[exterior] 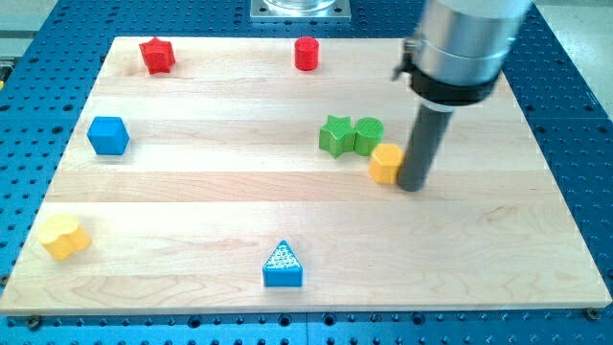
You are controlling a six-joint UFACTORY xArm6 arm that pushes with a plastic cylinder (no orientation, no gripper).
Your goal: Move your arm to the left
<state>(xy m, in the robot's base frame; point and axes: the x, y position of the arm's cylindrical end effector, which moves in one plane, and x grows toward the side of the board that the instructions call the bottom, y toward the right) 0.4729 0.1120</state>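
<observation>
My tip (413, 185) down on wooden board (287, 206), right of centre, touching right side of yellow block (386, 163) (shape unclear). No jaws on me, bare rod only. Green star (335, 135) and green cylinder (369, 135) just beyond yellow block, toward top edge, touching each other.

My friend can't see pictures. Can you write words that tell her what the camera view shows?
A dark rod's tip touches the right side of a yellow block on a wooden board, beside a green star and green cylinder. Red, blue and yellow blocks sit farther off.
</observation>
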